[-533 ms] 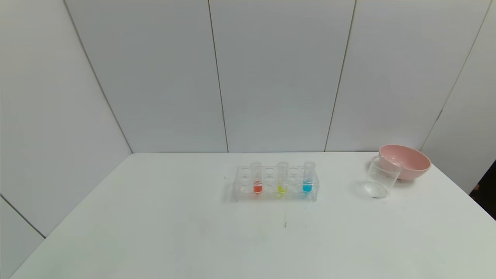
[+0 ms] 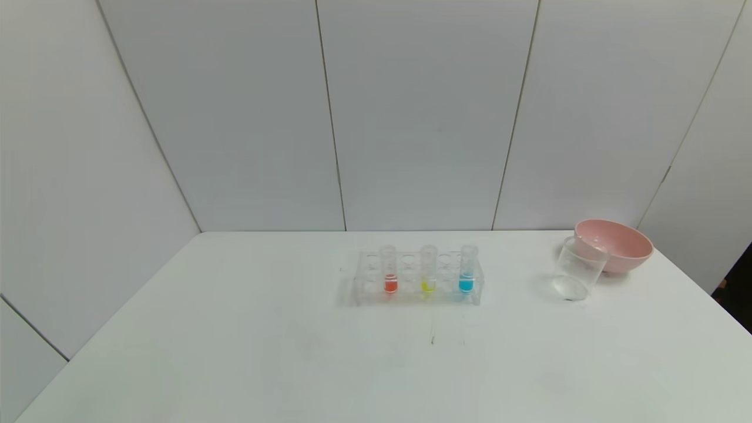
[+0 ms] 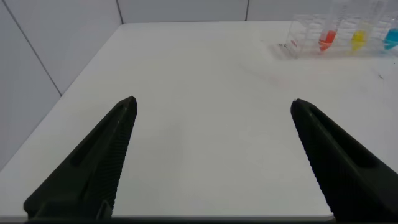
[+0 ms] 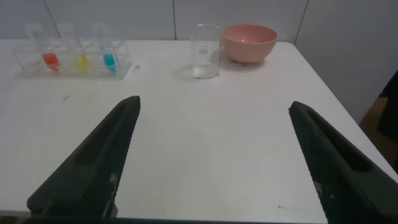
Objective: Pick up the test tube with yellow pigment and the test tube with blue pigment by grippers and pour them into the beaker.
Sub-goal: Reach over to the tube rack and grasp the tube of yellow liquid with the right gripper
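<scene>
Black left pincer [image 3: 211, 106] agape over table | right pincer [image 4: 214, 106] likewise

We see the yellow-tinted test tube [image 2: 427, 271] and the blue-tinted test tube [image 2: 467, 269] standing upright mid-table, the blue to the right; the clear beaker [image 2: 578, 268] stands upright far right.

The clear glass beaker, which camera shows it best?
The right wrist view: the clear cylindrical beaker stands close and unobstructed beside the pink bowl. The head view shows it smaller, overlapping the bowl. The left wrist view misses it.
</scene>
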